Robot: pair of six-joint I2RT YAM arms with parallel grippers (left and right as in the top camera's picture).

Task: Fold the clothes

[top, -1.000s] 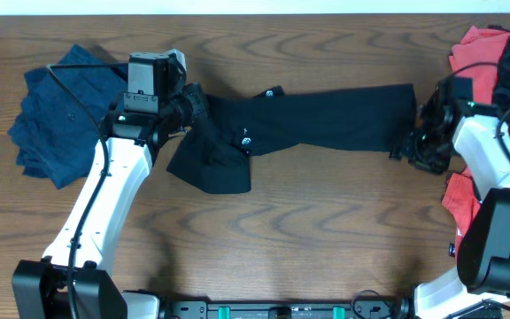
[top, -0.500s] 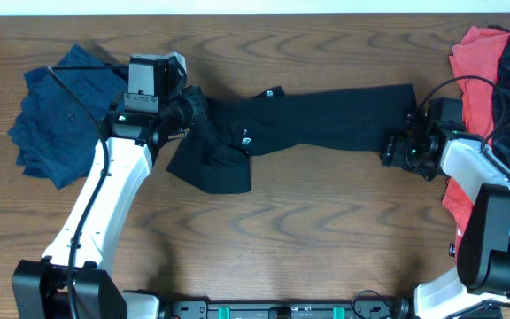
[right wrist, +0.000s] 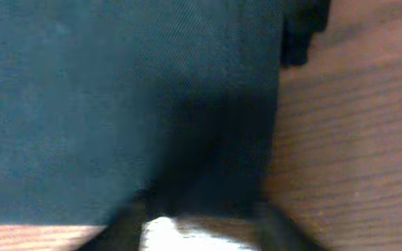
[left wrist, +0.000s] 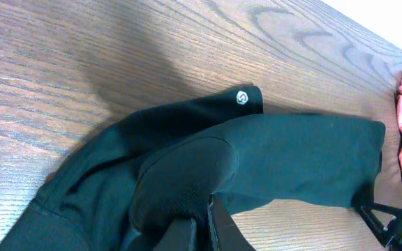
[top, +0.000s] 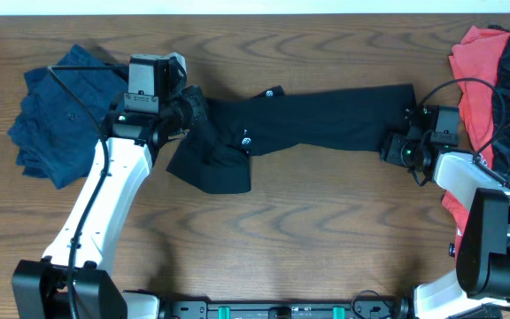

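Black trousers (top: 326, 120) lie stretched along the far edge of the brown wooden table (top: 282, 230). The left gripper (top: 193, 108) is clenched on their left end. At their right end, the right gripper (top: 391, 149) is closing but does not hold them yet.

The right end effector (top: 395, 147) has moved left from a second ago. It was just off the right end of the black trousers (top: 326, 120); now it sits at the near corner of that end, over the edge of the cloth. Most of this shift came in the first half second, and since then it has only turned a little at the wrist. The white forearm link (top: 467, 173) behind it has swung toward the near side of the table (top: 308, 230) and lies flatter. Its cable (top: 454, 86) now arcs clear above it. The red garment (top: 475, 75) on the right, partly covered by the arm before, shows more of its left edge.
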